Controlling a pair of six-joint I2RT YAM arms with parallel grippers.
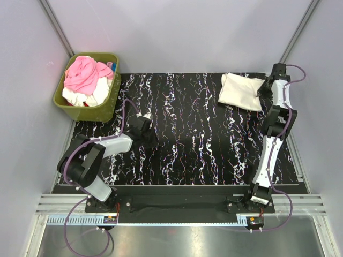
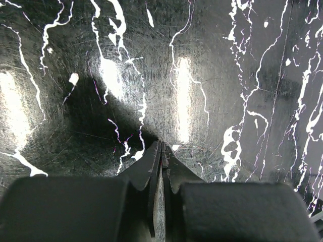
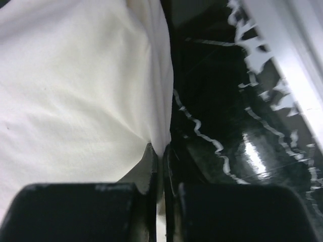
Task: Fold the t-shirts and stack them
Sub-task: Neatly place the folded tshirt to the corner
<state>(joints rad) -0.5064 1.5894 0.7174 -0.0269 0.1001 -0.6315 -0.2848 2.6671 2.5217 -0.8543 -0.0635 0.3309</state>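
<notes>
**Pinching a folded cream cotton t-shirt (image 1: 242,91) at the table's two o'clock**

Top view: the folded cream cotton t-shirt lies flat on the black, white-veined marbled table (image 1: 187,155), at about two o'clock, close to the far right corner. The right gripper (image 1: 262,90) meets the shirt's right edge. The left gripper (image 1: 146,131) hangs over bare tabletop at roughly eight o'clock from the centre, well apart from any cloth. At eleven o'clock, by the table's far left corner, an olive-green plastic basket (image 1: 110,104) holds a crumpled pink t-shirt (image 1: 83,75) lying on a bunched white t-shirt (image 1: 86,98).

Left wrist view: the left gripper (image 2: 161,148) is clenched, its jaws pressed together with nothing between them, just above the glossy table (image 2: 212,101).

Right wrist view: the right gripper (image 3: 162,151) is clamped tight, its tips nipping the edge of the folded cream cotton t-shirt (image 3: 75,101). The fabric fills the picture from nine to twelve o'clock, with a crease running into the tips. Dark table (image 3: 212,101) shows at three o'clock.
</notes>
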